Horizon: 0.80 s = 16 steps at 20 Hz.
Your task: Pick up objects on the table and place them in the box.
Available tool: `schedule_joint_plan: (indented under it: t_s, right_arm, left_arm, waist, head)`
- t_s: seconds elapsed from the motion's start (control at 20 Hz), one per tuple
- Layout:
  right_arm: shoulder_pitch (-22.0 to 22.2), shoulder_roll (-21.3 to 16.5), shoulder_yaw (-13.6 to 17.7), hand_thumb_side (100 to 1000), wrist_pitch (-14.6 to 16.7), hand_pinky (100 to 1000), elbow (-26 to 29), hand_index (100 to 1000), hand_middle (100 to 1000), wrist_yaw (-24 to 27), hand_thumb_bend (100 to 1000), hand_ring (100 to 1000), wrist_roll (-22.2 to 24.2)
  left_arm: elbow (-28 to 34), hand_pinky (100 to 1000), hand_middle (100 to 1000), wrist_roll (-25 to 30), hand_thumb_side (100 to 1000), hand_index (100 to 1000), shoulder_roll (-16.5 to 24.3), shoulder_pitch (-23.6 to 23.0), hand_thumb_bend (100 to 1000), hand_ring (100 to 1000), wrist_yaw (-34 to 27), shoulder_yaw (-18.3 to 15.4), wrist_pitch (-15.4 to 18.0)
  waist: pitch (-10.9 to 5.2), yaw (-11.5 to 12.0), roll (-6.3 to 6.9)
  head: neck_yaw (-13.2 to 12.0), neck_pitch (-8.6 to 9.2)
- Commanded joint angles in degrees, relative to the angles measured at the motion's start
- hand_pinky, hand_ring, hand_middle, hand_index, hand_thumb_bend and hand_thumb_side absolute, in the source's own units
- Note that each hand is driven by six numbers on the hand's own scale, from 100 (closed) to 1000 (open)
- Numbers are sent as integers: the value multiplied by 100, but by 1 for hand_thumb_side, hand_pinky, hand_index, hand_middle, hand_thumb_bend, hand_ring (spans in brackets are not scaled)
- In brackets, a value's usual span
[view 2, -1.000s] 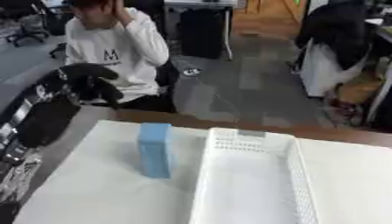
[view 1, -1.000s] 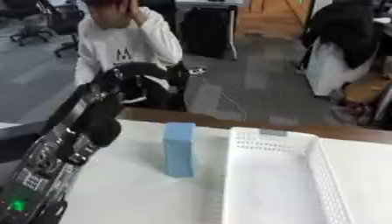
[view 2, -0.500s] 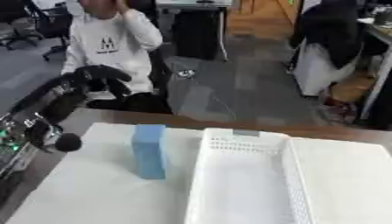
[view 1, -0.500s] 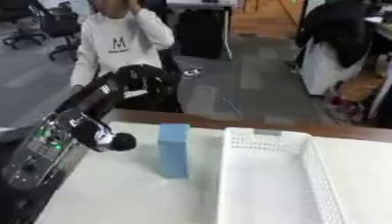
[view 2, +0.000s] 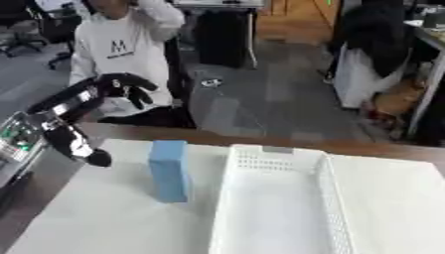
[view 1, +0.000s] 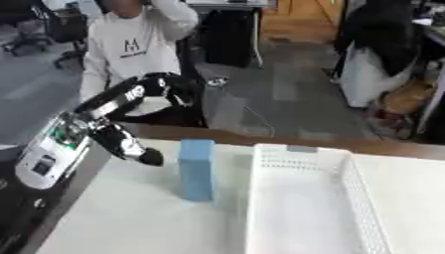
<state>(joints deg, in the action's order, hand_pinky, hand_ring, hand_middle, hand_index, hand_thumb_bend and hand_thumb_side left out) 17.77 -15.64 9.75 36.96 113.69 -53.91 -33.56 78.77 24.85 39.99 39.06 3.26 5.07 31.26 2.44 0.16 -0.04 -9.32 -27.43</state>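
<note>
A tall light-blue box (view 1: 196, 168) stands upright on the white table (view 1: 130, 213), just left of a long white mesh basket (view 1: 300, 151) that holds nothing. My left arm reaches in from the lower left, and its black left hand (view 2: 127, 89) hangs in the air above the table. That hand is up and to the left of the blue box, fingers spread and drooping, holding nothing. My right hand is in neither view.
The table's brown far edge (view 1: 260, 138) runs just behind the box and the basket. White table surface (view 2: 391, 198) lies to the right of the basket. Beyond the table are office chairs and a grey floor.
My left arm has stretched out further from the lower left, the hand staying high above the table. The view has shifted. The blue box and basket stand as before.
</note>
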Motion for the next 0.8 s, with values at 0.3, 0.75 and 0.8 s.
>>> schedule_joint_plan:
  t_s: [0.3, 0.75, 0.8]
  right_arm:
    - [-2, -121, 29, 764, 1144, 100, 90, 413, 254, 58, 100, 314, -1053]
    - [-2, -123, 18, 763, 1151, 100, 90, 413, 254, 51, 100, 314, -1038]
    - [-4, -125, 18, 763, 1152, 100, 90, 413, 254, 52, 100, 314, -1037]
  left_arm:
    - [-543, 683, 851, 15, 698, 949, 347, 372, 868, 728, 505, 82, 273]
    - [-1239, 697, 854, 66, 731, 951, 355, 660, 875, 738, 983, 116, 487]
    - [-1335, 700, 856, 104, 742, 953, 339, 702, 871, 742, 1044, 125, 501]
  waist:
    - [-79, -5, 25]
    - [-80, -17, 29]
    - [-80, -20, 30]
  head:
    - [-106, 92]
    - [-127, 76]
    - [-131, 71]
